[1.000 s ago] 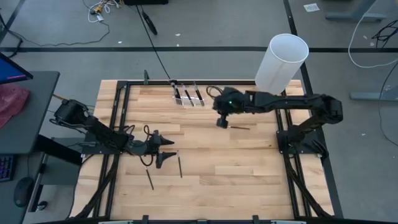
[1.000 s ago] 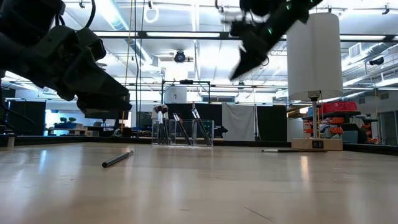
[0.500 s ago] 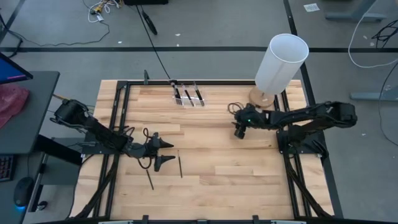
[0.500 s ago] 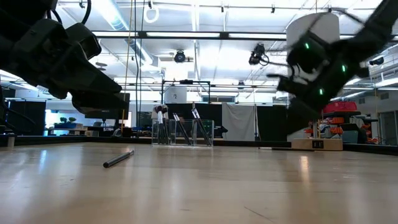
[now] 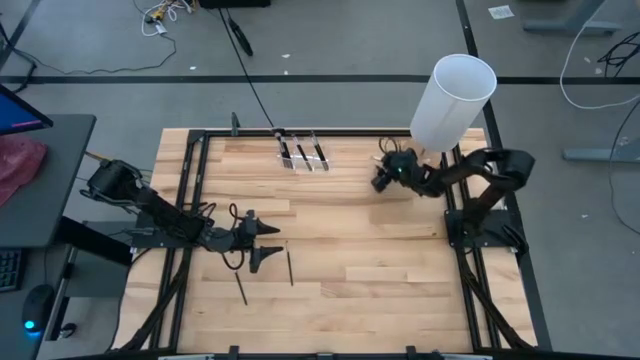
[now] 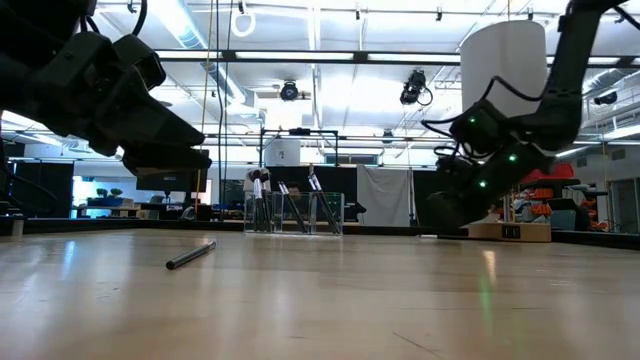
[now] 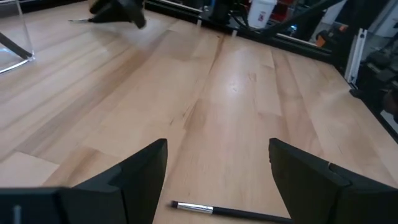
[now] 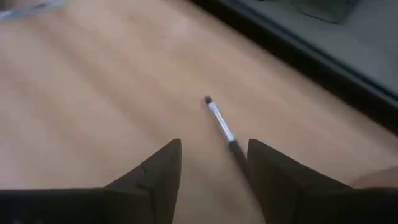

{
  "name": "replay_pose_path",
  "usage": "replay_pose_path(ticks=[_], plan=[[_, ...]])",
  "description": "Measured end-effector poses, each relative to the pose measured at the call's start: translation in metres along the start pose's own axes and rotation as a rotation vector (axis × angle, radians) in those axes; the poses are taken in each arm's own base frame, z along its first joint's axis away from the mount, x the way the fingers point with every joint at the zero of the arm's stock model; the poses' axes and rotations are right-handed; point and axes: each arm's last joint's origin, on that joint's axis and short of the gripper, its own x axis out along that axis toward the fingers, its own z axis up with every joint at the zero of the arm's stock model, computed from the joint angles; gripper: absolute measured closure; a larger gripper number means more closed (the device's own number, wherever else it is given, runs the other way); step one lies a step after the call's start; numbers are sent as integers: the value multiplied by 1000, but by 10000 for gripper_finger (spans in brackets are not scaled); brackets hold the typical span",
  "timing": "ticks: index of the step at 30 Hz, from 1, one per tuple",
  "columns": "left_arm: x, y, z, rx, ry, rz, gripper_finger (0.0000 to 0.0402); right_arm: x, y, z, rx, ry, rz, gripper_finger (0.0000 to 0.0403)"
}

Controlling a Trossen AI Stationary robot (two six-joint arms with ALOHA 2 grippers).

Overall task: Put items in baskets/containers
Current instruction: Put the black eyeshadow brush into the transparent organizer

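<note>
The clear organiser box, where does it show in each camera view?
High view: clear organiser box at the table's far edge, left of centre.
Low view: centre background, brushes standing inside.
Left wrist view: only a clear corner at the left edge.
Right wrist view: only a blurred clear edge at the top left corner.
Shared landmark: white cylinder.

Two loose brushes [image 5: 289,267] on table at 7 o'clock; three brushes in one clear organiser [image 5: 302,154] at 12; one white cylinder [image 5: 452,99] at 2.

Robotics lab, ceiling strip lights [image 6: 190,25], floor cables [image 5: 600,70], black curtain [image 6: 435,198]
</note>
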Motion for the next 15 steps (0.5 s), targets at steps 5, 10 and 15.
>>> replay_pose_path(ticks=[5,10,15], plan=[[0,0,0,0,0,0,120,8,-6,9,50,58,-29,223],[0,0,0,1,1,-1,120,12,-9,7,51,164,-23,235],[0,0,0,1,2,-1,120,10,-9,7,60,189,26,249]])
